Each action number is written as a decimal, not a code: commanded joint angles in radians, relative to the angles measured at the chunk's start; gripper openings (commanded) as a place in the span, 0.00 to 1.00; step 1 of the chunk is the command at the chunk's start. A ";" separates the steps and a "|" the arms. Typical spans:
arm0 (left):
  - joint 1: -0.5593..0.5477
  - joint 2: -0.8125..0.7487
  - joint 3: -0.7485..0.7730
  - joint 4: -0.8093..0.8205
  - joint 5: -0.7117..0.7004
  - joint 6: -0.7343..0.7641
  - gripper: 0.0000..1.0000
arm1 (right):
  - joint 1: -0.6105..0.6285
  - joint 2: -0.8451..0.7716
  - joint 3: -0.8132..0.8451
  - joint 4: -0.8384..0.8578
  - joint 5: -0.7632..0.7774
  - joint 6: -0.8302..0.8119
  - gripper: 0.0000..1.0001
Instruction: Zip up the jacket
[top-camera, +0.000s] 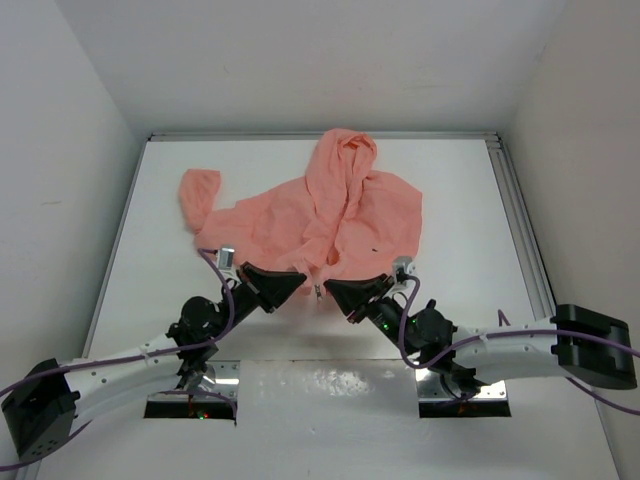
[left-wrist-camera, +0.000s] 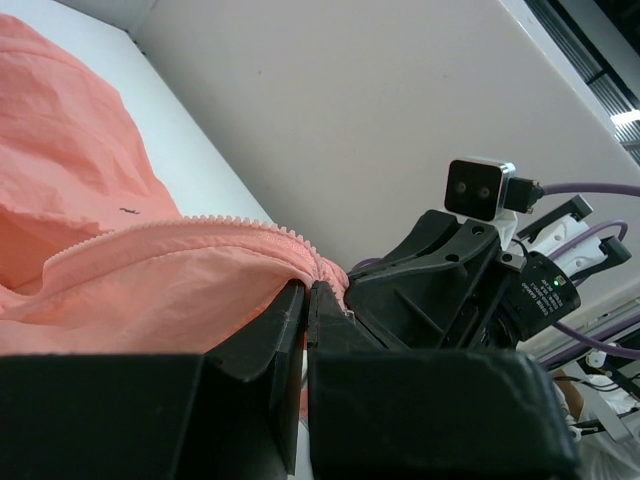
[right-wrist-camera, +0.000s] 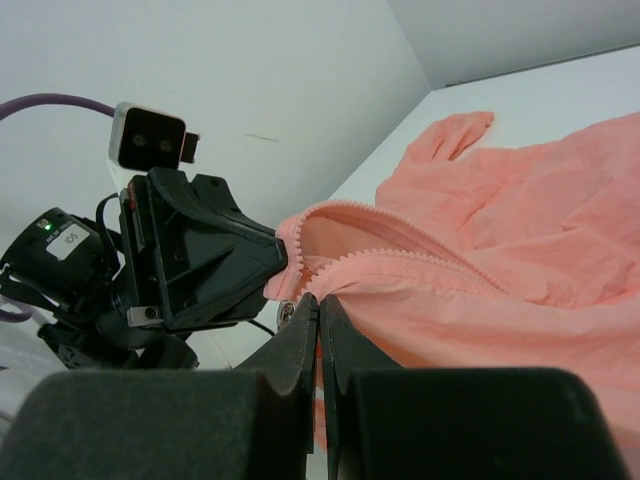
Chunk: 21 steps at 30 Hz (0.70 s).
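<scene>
- Found the jacket (top-camera: 300, 220) spread on the white table (top-camera: 470, 210), toward the far middle; hood (top-camera: 345, 150) pointed at the far edge; one sleeve (top-camera: 198, 195) lay bunched at the far left.
- Saw the front lying open at the near end; two rows of zipper teeth (right-wrist-camera: 395, 262) ran side by side but apart, not meshed, in the right wrist view.
- Noted a tiny dark mark (top-camera: 375, 247) on the right front panel, near the opening.
- Found the left gripper (top-camera: 298, 282) at the near hem, just left of the opening; jaws pressed together with a fold of pink fabric pinched at their tips; the toothed edge ran straight into them in the left wrist view.
- Found the right gripper (top-camera: 332, 286) at the near hem, just right of the opening; jaws likewise pressed together on pink fabric — the other toothed edge ended at their tips.
- Saw both grippers aimed inward, tip toward tip, near each other with a narrow gap between; both arms reached in from the near edge and converged at the middle.
- Spotted a small metal piece (top-camera: 318, 291) hanging at the hem between the two grippers; could not tell whether it was the zipper pull — too small.
</scene>
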 joint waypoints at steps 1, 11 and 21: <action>-0.005 0.001 -0.022 0.059 -0.010 0.011 0.00 | 0.003 -0.016 0.004 0.062 -0.003 0.021 0.00; -0.005 0.020 -0.021 0.084 0.011 0.011 0.00 | 0.003 0.003 0.022 0.028 0.002 0.021 0.00; -0.005 0.023 -0.033 0.095 0.039 0.003 0.00 | 0.003 0.003 0.029 0.030 -0.003 0.015 0.00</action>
